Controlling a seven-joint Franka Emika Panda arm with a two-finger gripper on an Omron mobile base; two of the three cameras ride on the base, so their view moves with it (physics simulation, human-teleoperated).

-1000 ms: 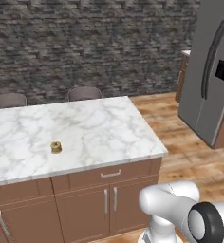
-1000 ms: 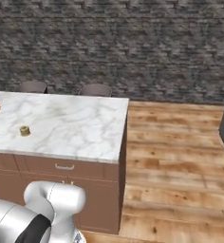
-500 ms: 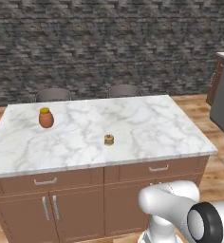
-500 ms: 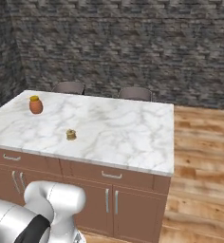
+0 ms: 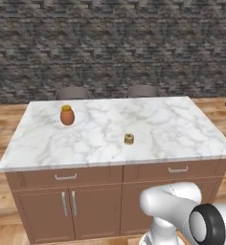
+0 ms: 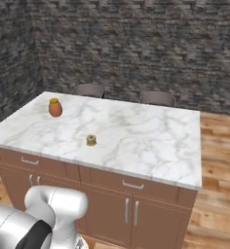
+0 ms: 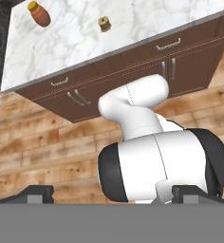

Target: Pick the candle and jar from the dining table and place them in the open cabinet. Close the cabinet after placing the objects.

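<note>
So here the candle point(image 5: 129, 139) is sitting out on the dining table point(image 5: 182, 139), roughly mid-table and a bit toward the front edge on the robot's side. It's a squat little spool standing upright, so its axis points straight up — no long side to line up with, any approach angle around it looks about the same. Well off to its left and a little further back is a small orange jar point(image 5: 67, 115) with a yellow lid, nowhere near touching it.

The gripper point(image 7: 113, 193) is held high, above the tabletop's level, on the robot's side of the table. From the hand view the two finger tips sit far apart at the bottom corners, so the jaws are spread wide with nothing between them. That camera looks back over the drawer fronts and down at the marble top, where the candle point(image 7: 103, 23) shows well above and beyond the fingers.

So the relation that matters, as I read it — the candle is down and forward from the hand, across the table's front edge, on a surface lower than where the hand is now. My guess is the arm is already above the edge and only has to reach in over the marble and come down on the candle from above. The jar is the orange one with the yellow lid, at the back left of the table.
</note>
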